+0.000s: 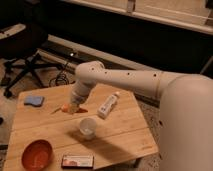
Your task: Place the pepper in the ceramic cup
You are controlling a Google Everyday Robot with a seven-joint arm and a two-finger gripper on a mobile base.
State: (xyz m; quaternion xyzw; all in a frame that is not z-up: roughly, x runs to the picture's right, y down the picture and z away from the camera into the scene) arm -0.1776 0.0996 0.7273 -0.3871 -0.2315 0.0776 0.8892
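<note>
The slim orange pepper [66, 107] lies crosswise in my gripper [75, 106], its thin greenish end pointing left. The gripper is part open around it and holds it just above the wooden table [125, 132]. The white ceramic cup [87, 127] stands upright on the table, a little to the right of and in front of the gripper, apart from it. The white arm reaches in from the right and hides the fingers' upper part.
A white tube-shaped bottle [109, 105] lies right of the gripper. A blue sponge [34, 100] sits at the far left. An orange-red bowl [37, 154] and a flat box [77, 161] sit near the front edge. An office chair [22, 60] stands behind at left.
</note>
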